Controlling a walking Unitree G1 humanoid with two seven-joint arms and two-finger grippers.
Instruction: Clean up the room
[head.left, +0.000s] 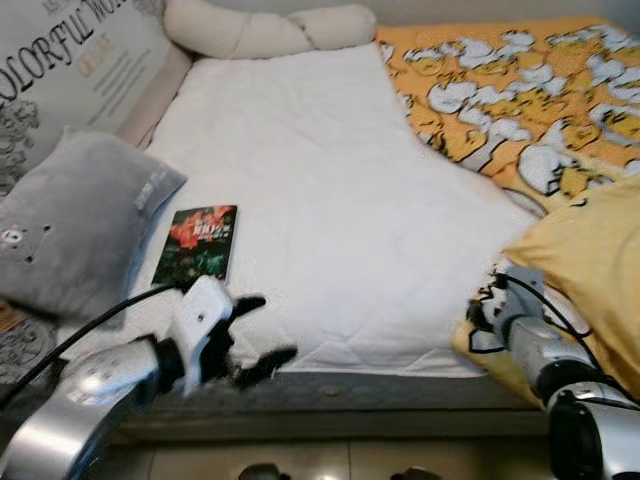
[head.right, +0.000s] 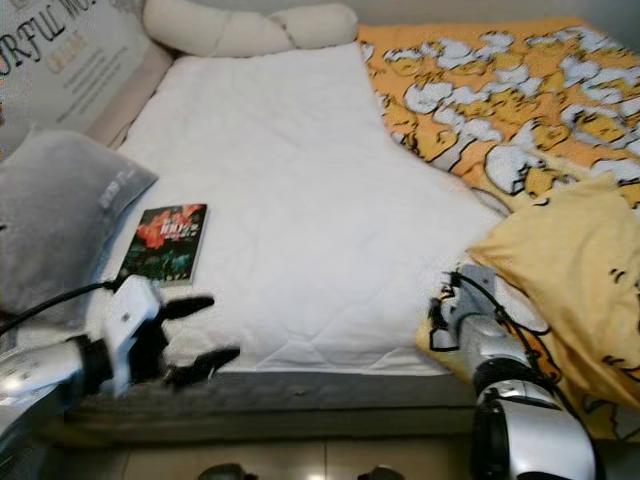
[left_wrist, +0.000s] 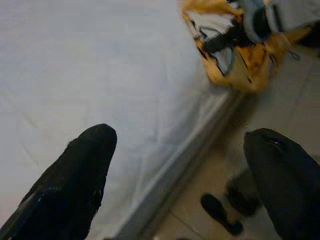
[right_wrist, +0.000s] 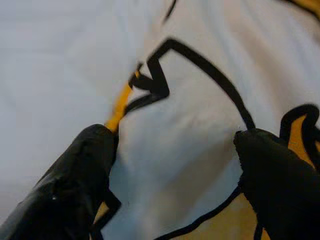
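Released, left hand (head.left: 258, 335) hovers beside book (head.left: 197, 243), its long axis running up the bed (head.left: 330, 200).

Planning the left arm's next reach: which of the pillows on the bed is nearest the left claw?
The grey pillow, lying left of the book and just beyond the open left claw. The cream pillow and yellow pillow lie much farther off.
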